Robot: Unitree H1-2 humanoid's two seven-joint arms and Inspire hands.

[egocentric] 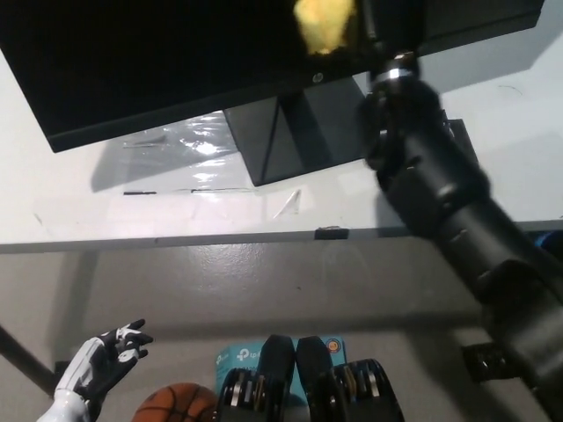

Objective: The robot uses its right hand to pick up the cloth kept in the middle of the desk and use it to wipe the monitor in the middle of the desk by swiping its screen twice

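A black monitor (176,61) stands on the white desk (132,215), its dark screen filling the top of the head view. My black right hand (374,22) is raised against the screen near its lower edge, shut on a yellow cloth (324,24) that is pressed to the glass. The black right arm (449,220) stretches from the bottom right across the desk and hides a strip of the desk right of the monitor's stand. My white left hand (106,360) rests low at the lower left, below the desk edge, with its fingers apart and nothing in it.
The monitor's black stand (295,132) sits mid-desk, with crinkled clear plastic (189,136) to its left. On the floor lie an orange basketball (176,404) and a teal box (237,356). A small black clip (330,233) sits on the desk's front edge.
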